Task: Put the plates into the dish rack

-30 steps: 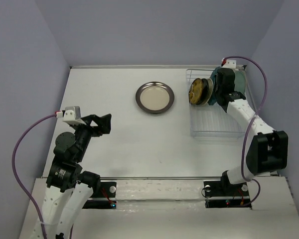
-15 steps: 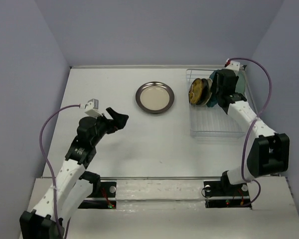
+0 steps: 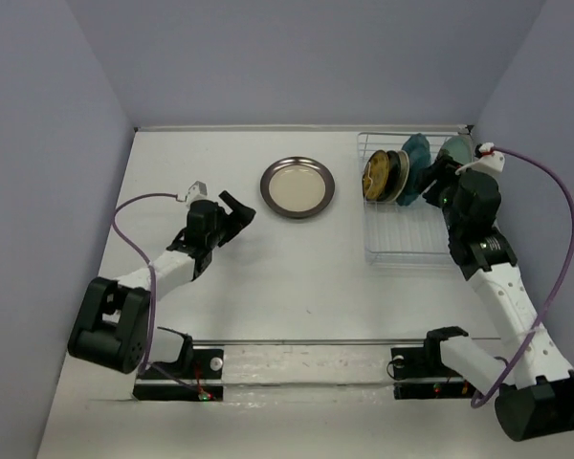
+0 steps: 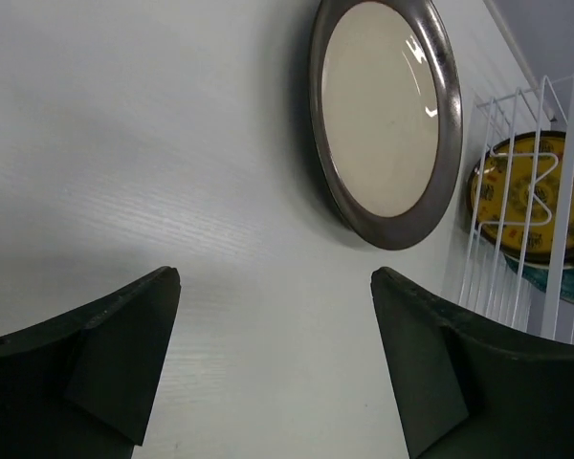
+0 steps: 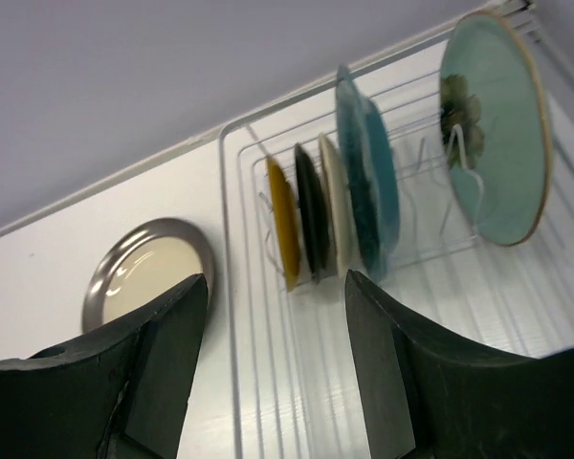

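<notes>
A silver-rimmed cream plate (image 3: 298, 187) (image 4: 383, 115) (image 5: 143, 273) lies flat on the table, left of the dish rack (image 3: 411, 239) (image 4: 517, 268) (image 5: 258, 363). Upright in the rack stand an amber plate (image 3: 376, 174) (image 5: 282, 225), a black one (image 5: 309, 215), a pale tan one (image 5: 333, 206), a dark teal one (image 3: 416, 153) (image 5: 359, 182) and a pale teal flowered one (image 3: 454, 150) (image 5: 488, 134). My left gripper (image 3: 239, 210) (image 4: 273, 277) is open and empty, just left of the flat plate. Open and empty too, my right gripper (image 3: 438, 182) (image 5: 273, 282) hovers over the rack, near the teal plates.
The rack's near half holds no plates. Lavender-grey walls close in the table at the back and on both sides; the rack sits in the back right corner. A purple cable trails from each wrist.
My left arm has reached forward and right towards the flat plate. The right gripper has opened and drawn back from the upright plates towards the rack's near side.
</notes>
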Controlling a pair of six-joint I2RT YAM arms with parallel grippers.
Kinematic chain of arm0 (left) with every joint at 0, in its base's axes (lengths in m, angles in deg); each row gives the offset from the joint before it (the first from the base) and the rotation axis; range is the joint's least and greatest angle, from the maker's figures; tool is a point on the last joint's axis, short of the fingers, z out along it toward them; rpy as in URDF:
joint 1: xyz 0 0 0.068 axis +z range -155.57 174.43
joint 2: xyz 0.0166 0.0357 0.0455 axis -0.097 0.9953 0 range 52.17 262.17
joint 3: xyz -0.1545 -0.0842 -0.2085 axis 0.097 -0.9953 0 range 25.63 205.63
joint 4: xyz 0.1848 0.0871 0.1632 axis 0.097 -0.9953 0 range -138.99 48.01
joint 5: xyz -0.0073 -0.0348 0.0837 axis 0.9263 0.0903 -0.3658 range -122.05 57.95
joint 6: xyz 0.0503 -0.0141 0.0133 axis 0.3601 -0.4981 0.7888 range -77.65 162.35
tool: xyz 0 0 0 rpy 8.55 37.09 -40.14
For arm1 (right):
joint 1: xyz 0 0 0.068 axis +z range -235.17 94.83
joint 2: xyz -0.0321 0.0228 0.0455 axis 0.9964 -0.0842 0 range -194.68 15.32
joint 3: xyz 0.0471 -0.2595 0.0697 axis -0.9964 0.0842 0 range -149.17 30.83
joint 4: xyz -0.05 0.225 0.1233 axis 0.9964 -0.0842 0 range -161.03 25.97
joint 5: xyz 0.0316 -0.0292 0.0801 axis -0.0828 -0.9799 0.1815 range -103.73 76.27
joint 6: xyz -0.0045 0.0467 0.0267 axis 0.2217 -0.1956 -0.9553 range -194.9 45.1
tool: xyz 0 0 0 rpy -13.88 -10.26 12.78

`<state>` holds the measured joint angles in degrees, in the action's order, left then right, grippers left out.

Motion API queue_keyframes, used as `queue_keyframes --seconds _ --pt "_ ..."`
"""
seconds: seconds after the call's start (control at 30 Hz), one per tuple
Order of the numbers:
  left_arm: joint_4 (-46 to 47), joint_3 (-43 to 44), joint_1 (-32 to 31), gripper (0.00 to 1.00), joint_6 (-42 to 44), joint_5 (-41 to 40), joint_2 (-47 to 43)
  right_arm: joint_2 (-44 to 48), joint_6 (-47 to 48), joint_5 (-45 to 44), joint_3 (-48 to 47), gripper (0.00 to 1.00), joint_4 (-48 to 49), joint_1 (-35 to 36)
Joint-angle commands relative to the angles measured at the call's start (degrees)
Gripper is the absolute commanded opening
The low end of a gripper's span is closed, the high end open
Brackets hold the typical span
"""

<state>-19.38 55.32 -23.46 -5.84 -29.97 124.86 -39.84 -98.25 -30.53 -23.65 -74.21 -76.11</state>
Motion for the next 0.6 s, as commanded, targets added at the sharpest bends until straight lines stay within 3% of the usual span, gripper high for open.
queue_keyframes --seconds 0.0,0.27,0.4,0.53,0.57 --pt "8.32 7.46 -0.57 0.91 -2.0 -3.76 8.49 6.79 -5.21 12.11 4.81 0.65 4.1 0.26" --pt "9.56 18.2 -0.66 0.85 -3.67 -2.35 24.86 15.43 -7.58 19.52 10.0 0.65 5.17 0.26" --pt "11.4 23.12 -0.66 0.8 -4.46 2.39 31.98 15.96 -8.28 21.89 11.14 0.65 4.9 0.26" --pt "13.77 25.59 -0.65 0.7 -6.13 4.76 37.78 15.34 -9.08 24.18 12.02 0.64 5.25 0.26" --pt "14.38 25.94 -0.66 0.59 -6.48 5.29 38.75 15.43 -9.34 24.53 12.46 0.64 5.43 0.26"
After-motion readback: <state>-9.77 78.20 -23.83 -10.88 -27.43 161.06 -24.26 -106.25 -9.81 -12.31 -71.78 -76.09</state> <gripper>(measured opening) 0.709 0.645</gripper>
